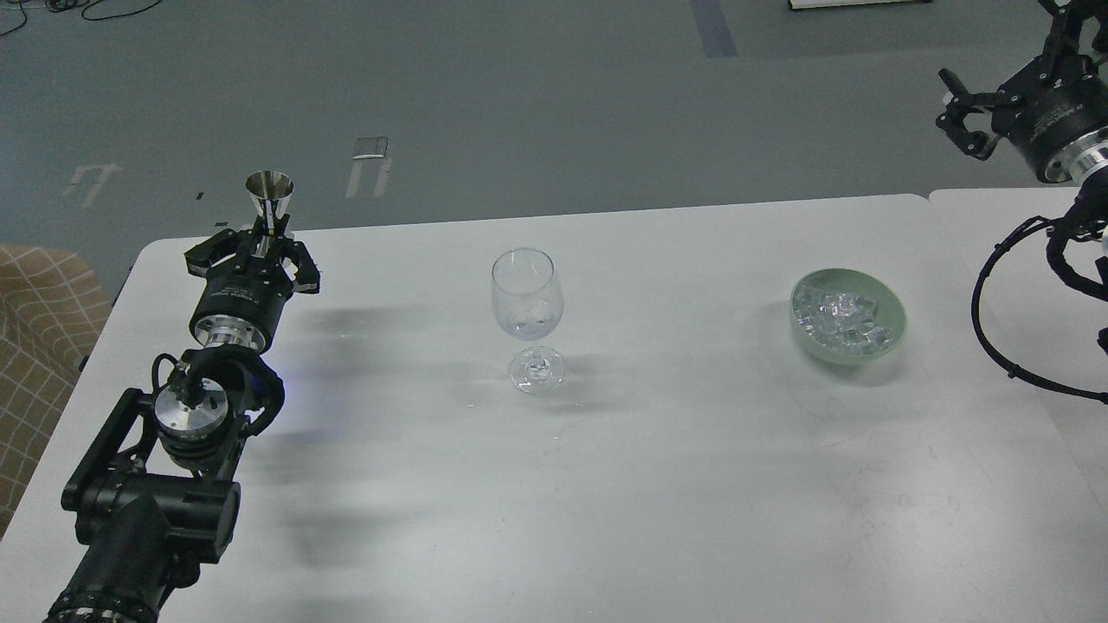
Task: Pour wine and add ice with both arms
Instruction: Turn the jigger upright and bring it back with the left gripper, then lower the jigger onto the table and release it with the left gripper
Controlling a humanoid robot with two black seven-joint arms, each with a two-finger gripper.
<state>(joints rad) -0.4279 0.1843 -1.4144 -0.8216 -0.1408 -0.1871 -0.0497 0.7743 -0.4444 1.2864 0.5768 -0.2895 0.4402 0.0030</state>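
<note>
A clear wine glass (526,298) stands upright at the table's middle, with a little clear wine (528,327) at the bottom of its bowl. My left gripper (262,248) is over the table's far left corner, shut on the lower half of a shiny steel jigger (269,192) held upright, well left of the glass. A pale green bowl (892,333) at the right holds many small clear ice cubes (841,315). My right gripper (959,117) hangs high at the far right, beyond the bowl, with its fingers apart and empty.
The white table (606,484) ends at its far edge just behind the jigger. A second white table (995,225) adjoins at the right. A tan checked cushion (43,320) lies off the left edge. The right arm's black cable (982,320) loops beside the bowl.
</note>
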